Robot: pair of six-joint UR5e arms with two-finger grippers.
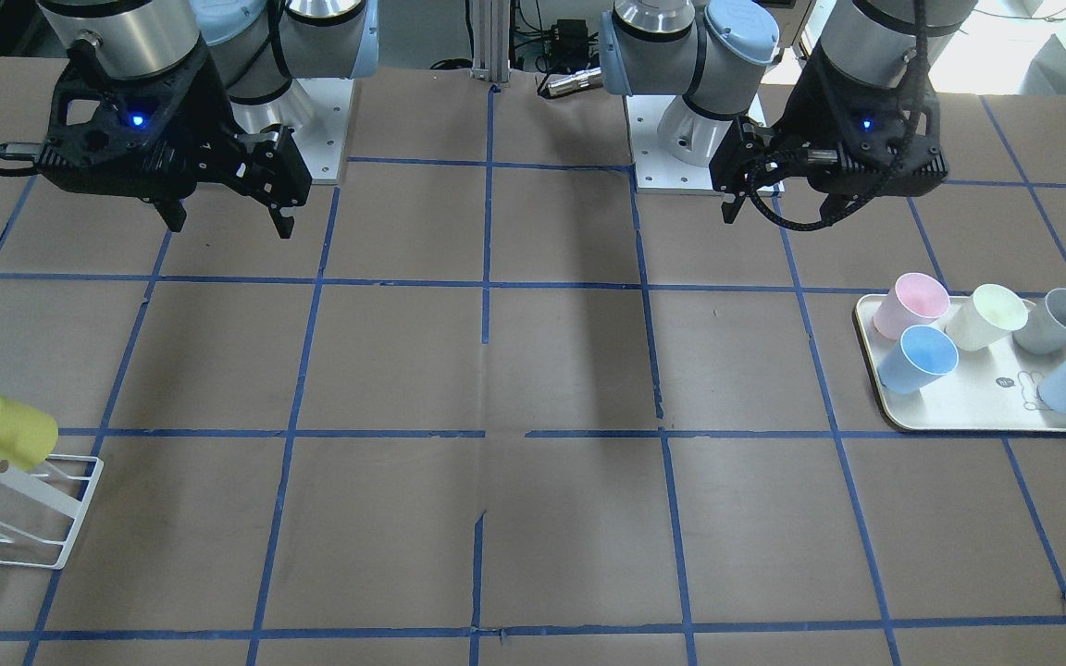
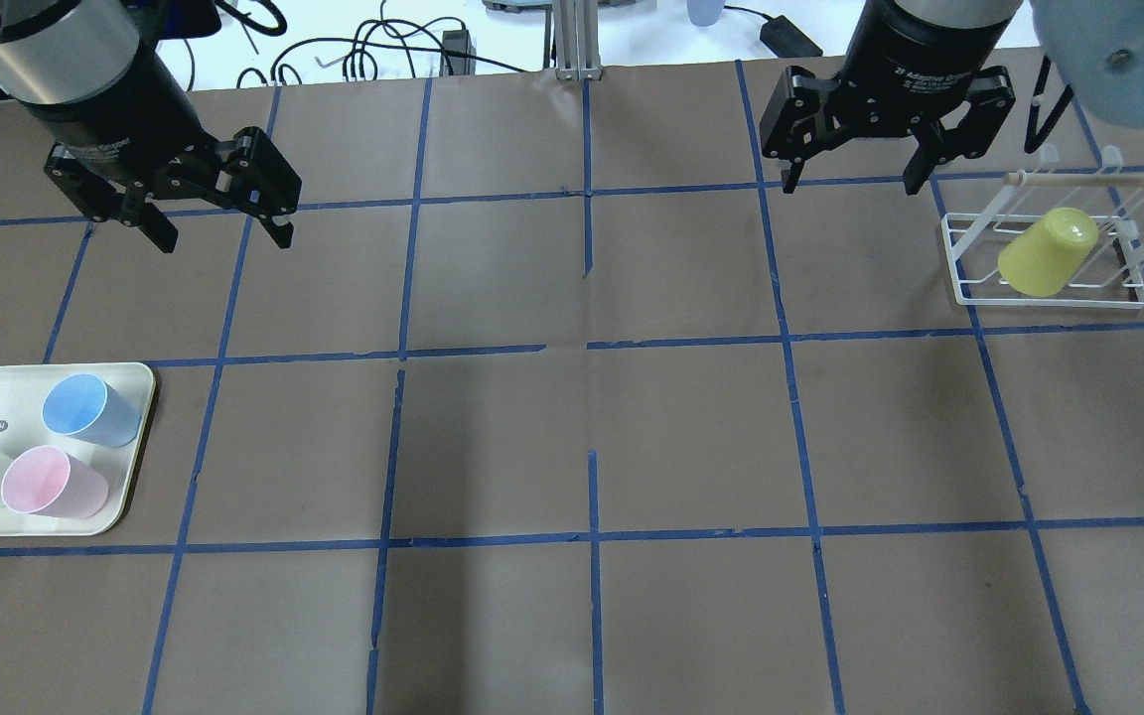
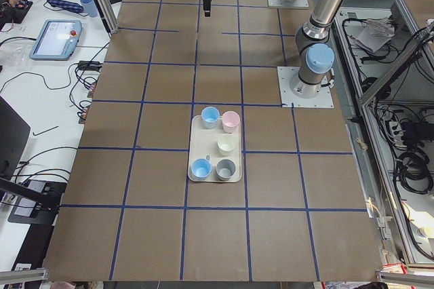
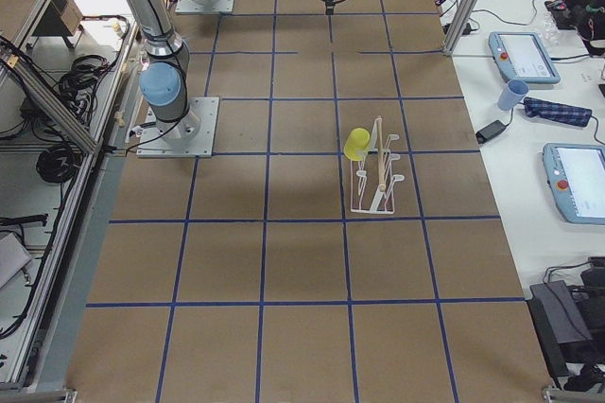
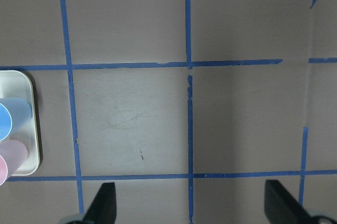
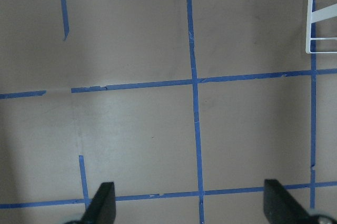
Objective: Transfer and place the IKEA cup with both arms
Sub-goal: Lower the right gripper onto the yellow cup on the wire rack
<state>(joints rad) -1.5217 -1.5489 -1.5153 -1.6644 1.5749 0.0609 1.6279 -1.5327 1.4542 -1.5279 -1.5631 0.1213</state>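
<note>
Front and overhead cameras face each other, sharing the tray (image 1: 968, 407); wrist cameras look straight down.

A robotics lab: robot arms (image 3: 324, 14) bolted to a blue-taped grid table (image 2: 691, 437), teach pendants (image 4: 523, 56) and cables (image 3: 407, 160) alongside.

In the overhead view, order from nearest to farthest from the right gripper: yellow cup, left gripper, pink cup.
1. yellow cup, on the rack, right side
2. left gripper, raised, left side
3. pink cup, on the tray, far left
</note>
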